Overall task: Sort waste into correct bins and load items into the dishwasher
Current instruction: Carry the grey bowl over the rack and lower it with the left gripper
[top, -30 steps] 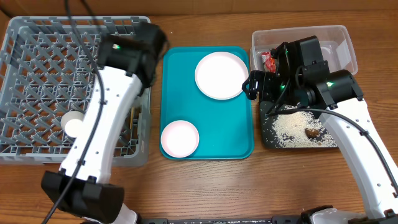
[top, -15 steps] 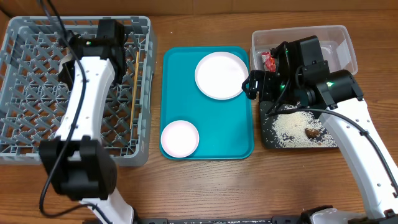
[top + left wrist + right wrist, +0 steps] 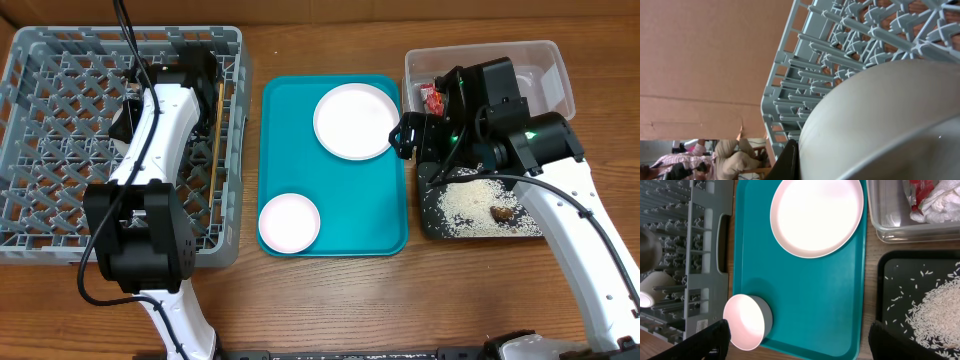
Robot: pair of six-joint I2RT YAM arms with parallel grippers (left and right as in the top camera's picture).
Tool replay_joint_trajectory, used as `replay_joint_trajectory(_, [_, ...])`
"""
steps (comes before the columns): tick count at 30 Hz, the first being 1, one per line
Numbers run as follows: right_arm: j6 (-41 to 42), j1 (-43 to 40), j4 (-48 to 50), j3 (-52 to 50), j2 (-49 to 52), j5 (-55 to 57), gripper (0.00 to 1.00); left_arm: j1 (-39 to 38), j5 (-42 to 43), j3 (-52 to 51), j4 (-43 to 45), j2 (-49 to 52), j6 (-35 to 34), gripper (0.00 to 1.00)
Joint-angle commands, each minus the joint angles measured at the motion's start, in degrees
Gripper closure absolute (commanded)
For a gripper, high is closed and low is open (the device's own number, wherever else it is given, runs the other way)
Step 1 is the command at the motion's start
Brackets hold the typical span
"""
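Observation:
My left gripper [image 3: 792,157] is low over the far part of the grey dish rack [image 3: 60,150]. One black finger presses the wall of the pale grey-green bowl [image 3: 880,125]; the other finger is hidden. In the overhead view the left gripper [image 3: 135,100] covers the bowl. A chopstick [image 3: 219,105] lies along the rack's right side. My right gripper [image 3: 805,345] is open and empty above the teal tray [image 3: 340,200]. The pink plate [image 3: 355,121] and the small pink dish [image 3: 289,221] sit on that tray. The white cup [image 3: 647,292] is in the rack.
The clear tub [image 3: 545,60] at the back right holds the red wrapper [image 3: 433,97] and white paper [image 3: 940,202]. The black tray [image 3: 432,215] in front of it holds rice [image 3: 470,200] and a brown lump [image 3: 503,212]. A cardboard wall stands behind the rack.
My left arm has moved a little left over the rack and come lower. The right arm, plate and dish have not moved.

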Motion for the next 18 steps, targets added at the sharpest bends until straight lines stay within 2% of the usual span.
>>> replay_joint_trajectory(1, [0.04, 0.07, 0.61, 0.66, 0.11, -0.31, 0.1, -1.11, 1.75, -0.35, -1.27, 1.31, 0.79, 0.96])
replay_joint_trajectory(6, [0.04, 0.07, 0.63, 0.66, 0.11, -0.28, 0.11, -2.51, 1.81, -0.35, -6.01, 1.31, -3.17, 0.96])
replay_joint_trajectory(11, [0.02, 0.07, 0.63, 0.66, 0.11, -0.28, 0.1, -3.23, 1.6, -0.35, -9.77, 1.31, -5.25, 0.89])
replay_joint_trajectory(16, [0.02, 0.07, 0.5, 0.66, 0.11, -0.28, 0.11, -2.78, 0.98, -0.35, -9.79, 1.31, -5.2, 0.91])
replay_joint_trajectory(18, [0.02, 0.07, 0.33, 0.66, 0.11, -0.28, 0.1, -2.82, -1.84, -0.35, -9.35, 1.31, -5.22, 0.93])
